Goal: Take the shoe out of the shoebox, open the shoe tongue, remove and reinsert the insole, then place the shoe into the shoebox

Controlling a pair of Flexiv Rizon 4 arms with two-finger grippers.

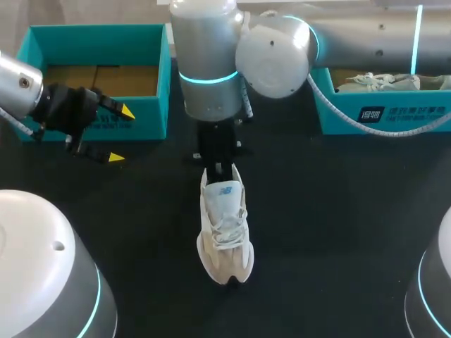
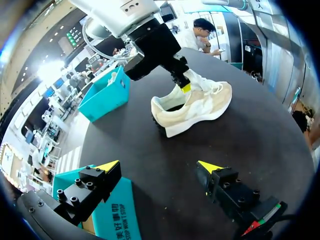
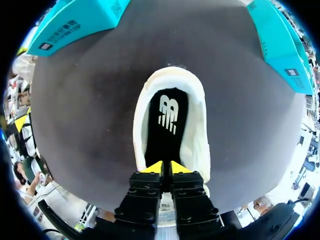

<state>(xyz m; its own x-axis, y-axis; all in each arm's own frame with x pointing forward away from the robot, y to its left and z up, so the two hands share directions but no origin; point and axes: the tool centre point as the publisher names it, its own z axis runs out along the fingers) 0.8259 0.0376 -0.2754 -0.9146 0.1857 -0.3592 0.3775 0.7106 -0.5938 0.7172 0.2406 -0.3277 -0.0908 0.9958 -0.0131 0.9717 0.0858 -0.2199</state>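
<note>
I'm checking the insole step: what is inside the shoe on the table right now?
A black insole lies inside the shoe, in plain view at the heel end. Its front end is hidden behind the right hand, which is shut on the tongue.

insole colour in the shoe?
The insole is black with a white logo mark. The right wrist view shows it best.
</note>
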